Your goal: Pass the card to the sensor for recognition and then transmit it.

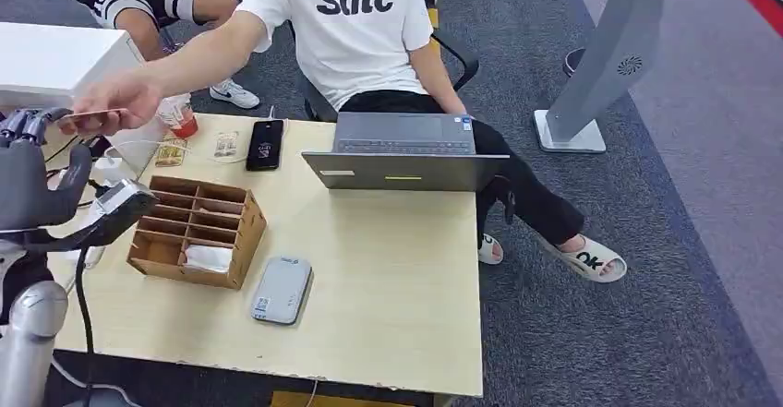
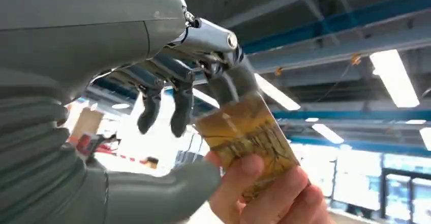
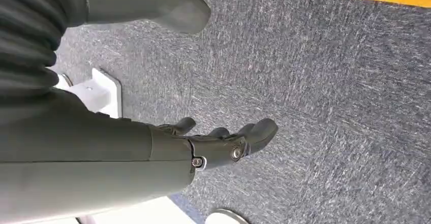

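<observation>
At the desk's (image 1: 397,315) left edge, the left hand (image 1: 32,181) is raised, fingertips up by one card (image 1: 92,113) that a person's hand (image 1: 115,102) holds out. On the desk lie one laptop (image 1: 406,153), one phone (image 1: 265,143), one cardboard organizer (image 1: 197,230) and one grey sensor (image 1: 282,289). From the left wrist, the yellowish card (image 2: 246,135) appears close up, its upper end touching one left-hand finger (image 2: 231,82) while the person's fingers (image 2: 264,193) pinch the lower end; the robot does not grip it. Over grey carpet (image 3: 330,82), the right hand (image 3: 223,145) hangs with fingers loosely apart, holding nothing.
</observation>
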